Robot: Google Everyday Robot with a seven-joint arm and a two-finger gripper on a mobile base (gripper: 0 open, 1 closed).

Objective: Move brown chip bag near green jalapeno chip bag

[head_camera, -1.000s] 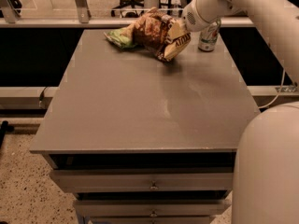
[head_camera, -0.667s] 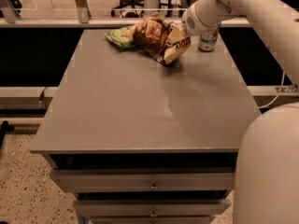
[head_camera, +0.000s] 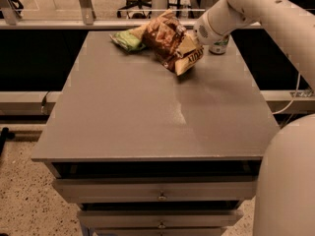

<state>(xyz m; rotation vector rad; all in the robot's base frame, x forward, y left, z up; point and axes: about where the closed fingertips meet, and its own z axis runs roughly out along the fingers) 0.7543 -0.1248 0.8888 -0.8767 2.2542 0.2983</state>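
Brown chip bag [head_camera: 168, 42]: we find it at the far end of the table, lying tilted, its cream-yellow end pointing towards us and to the right.
Green jalapeno chip bag [head_camera: 129, 40]: it sits just left of the brown bag, and the two look to be touching or nearly so.
Handling: we judge the brown bag light, soft and crinkly. It is mostly air, so it gives under pressure, and the chips inside would break if squeezed hard. The foil may slide on the smooth top.
Where to take hold: we would pinch a sealed end or a fold of the upper edge, not the puffed middle.
Gripper [head_camera: 197, 37]: it is at the brown bag's right upper side, right against the foil, with the white arm reaching in from the right.
Jaws: the bag and wrist hide them, so we cannot tell how far they are open or whether they have hold of the bag.
Task standing: in our judgement the bags already lie close together, so little remains but to let go cleanly.
Drink can [head_camera: 219, 45]: it stands upright just behind the wrist and could be knocked if the arm swings back.
Table [head_camera: 147, 117]: a grey top with drawers [head_camera: 157, 191] below.
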